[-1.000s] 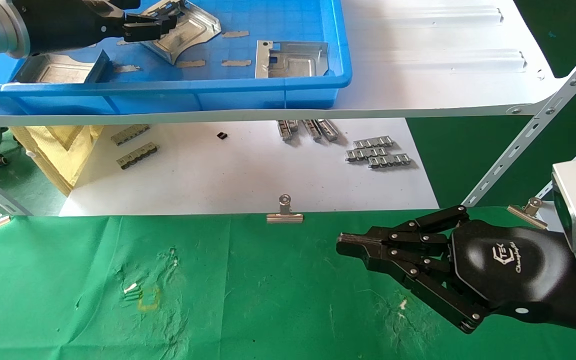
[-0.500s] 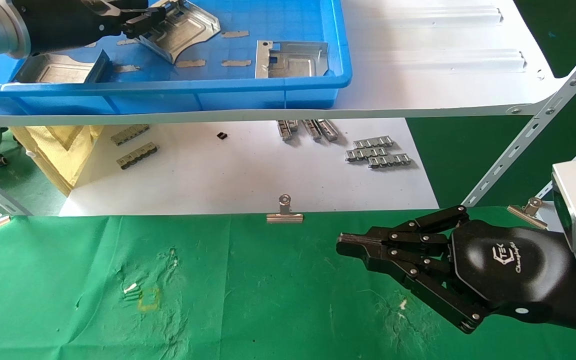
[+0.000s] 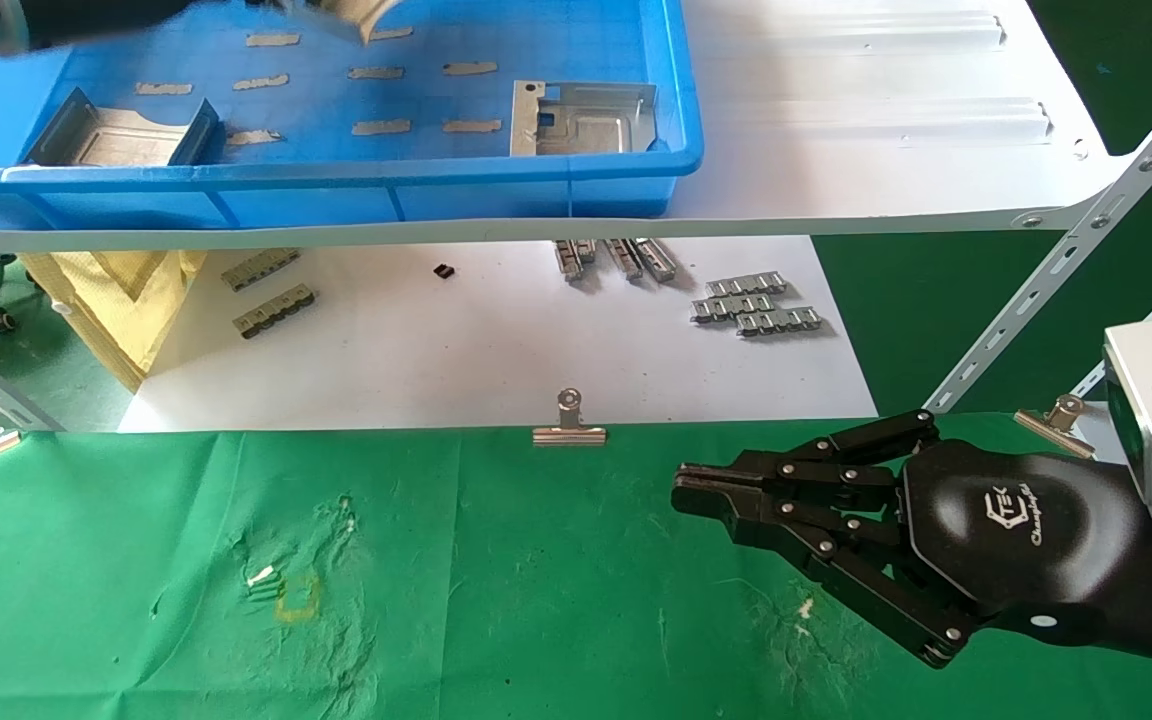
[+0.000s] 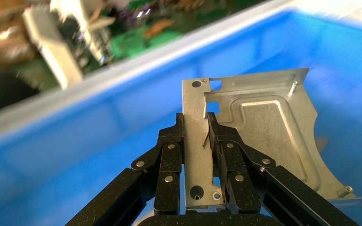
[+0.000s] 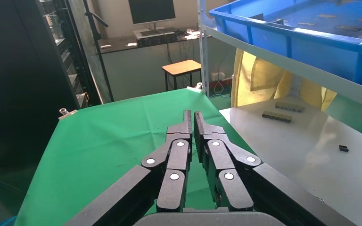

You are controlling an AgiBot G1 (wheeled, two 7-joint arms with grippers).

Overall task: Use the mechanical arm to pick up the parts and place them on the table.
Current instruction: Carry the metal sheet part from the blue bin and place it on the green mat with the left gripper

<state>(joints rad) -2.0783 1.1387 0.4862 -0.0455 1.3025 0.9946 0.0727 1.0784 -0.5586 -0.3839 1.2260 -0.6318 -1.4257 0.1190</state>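
Metal in my left hand (image 4: pixel 195 136) — fingers pinched on a part (image 4: pixel 254 136) by its flange, raised above the blue bin (image 3: pixel 536 190). My right hand (image 3: pixel 681 493) hovers over the green tabletop (image 3: pixel 536 600), fingers closed, empty.

We see the tray (image 3: pixel 536 180) on the shelf board (image 3: pixel 886 120), above and behind the tabletop (image 3: pixel 496 600). In the tray, one part (image 3: pixel 121 135) lies at the left and another part (image 3: pixel 581 118) at the right. A third part (image 4: pixel 259 136) is pinched between the fingers of the left gripper (image 4: pixel 207 136) over the middle of the tray's back part. Below the shelf board, on the sheet (image 3: pixel 496 350), link strips (image 3: pixel 756 305) lie at the right. A binder clip (image 3: pixel 569 425) sits at the tabletop's far edge, between sheet and tabletop. The right gripper (image 3: pixel 686 490) hangs over the tabletop's right side.
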